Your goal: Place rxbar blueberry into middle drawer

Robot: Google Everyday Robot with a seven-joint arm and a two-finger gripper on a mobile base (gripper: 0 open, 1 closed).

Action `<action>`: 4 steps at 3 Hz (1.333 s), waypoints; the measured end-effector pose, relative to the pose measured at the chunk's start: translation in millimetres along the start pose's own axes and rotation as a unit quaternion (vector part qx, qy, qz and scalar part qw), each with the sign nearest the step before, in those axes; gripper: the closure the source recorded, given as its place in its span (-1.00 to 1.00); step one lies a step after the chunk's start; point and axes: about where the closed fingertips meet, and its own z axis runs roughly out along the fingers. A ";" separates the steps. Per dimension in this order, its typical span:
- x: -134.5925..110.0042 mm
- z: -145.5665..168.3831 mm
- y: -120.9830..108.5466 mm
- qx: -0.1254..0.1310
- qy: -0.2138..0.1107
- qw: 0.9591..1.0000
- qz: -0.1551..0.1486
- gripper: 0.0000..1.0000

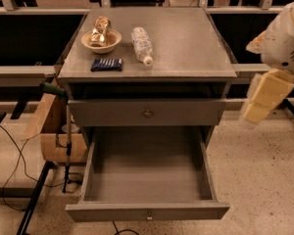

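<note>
While the rxbar blueberry (107, 64) lies on the cabinet top (186, 43), the hand (264, 98) hangs tilted beside it, fully open.

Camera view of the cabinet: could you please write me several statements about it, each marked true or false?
1. The rxbar blueberry lies on the cabinet top. True.
2. The middle drawer is shut. False: it stands pulled open.
3. The claw hangs right of the cabinet, apart from the bar. True.
4. The clear bottle stands upright. False: it lies on its side beside the bowl.
5. The gold snack bag is in the drawer. False: it sits in the bowl.
</note>
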 end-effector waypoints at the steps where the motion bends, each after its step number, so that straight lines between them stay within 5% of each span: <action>1: -33.5 28.3 -14.7 0.006 -0.034 0.999 0.038 -1.00; 2: -74.8 51.0 -27.1 0.017 -0.099 0.992 0.078 -1.00; 4: -172.3 75.8 -57.6 0.031 -0.210 0.973 0.090 -1.00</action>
